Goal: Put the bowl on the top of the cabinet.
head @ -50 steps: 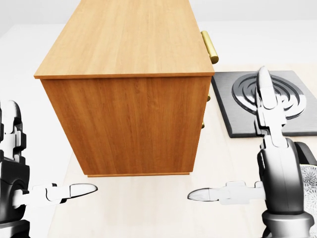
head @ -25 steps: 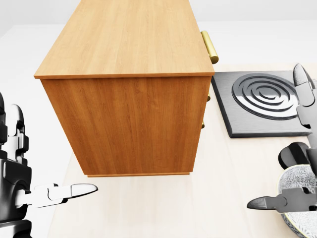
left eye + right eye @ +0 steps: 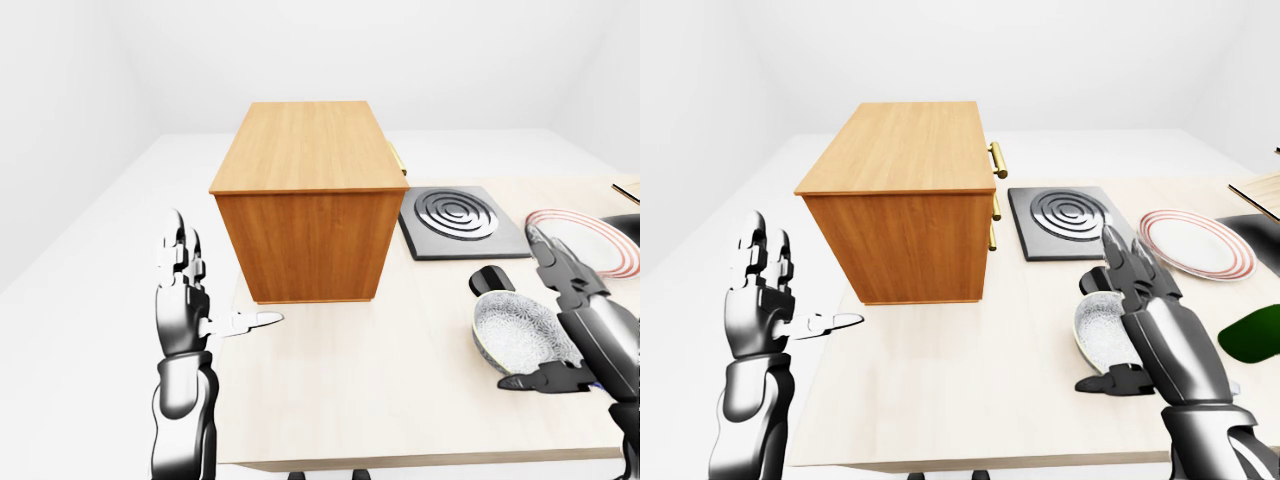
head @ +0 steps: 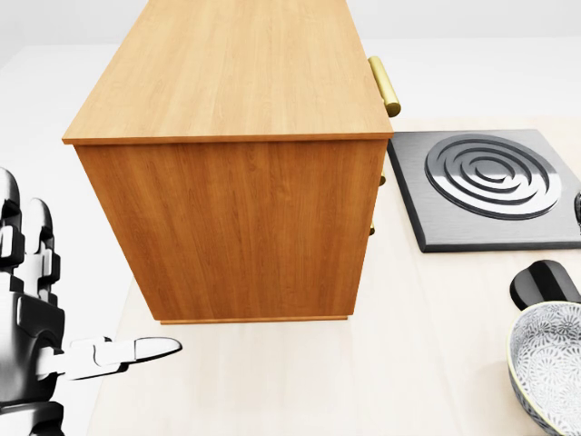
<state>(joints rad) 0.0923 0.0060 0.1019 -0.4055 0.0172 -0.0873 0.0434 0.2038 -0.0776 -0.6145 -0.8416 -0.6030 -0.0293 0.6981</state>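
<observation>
On the pale wooden surface (image 3: 380,380) beside your open right hand (image 3: 1130,330), the grey patterned ceramic bowl (image 3: 522,333) looks stiff, breakable and slick (grip its rim).

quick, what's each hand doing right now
Left hand: open, holding nothing, raised at the table's left edge.
Right hand: open, fingers beside the bowl, not closed round it.

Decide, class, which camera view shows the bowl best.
The left-eye view: the whole bowl shows, beside the right hand. The head view cuts it off at the lower right corner; in the right-eye view the hand covers part of it.
</observation>
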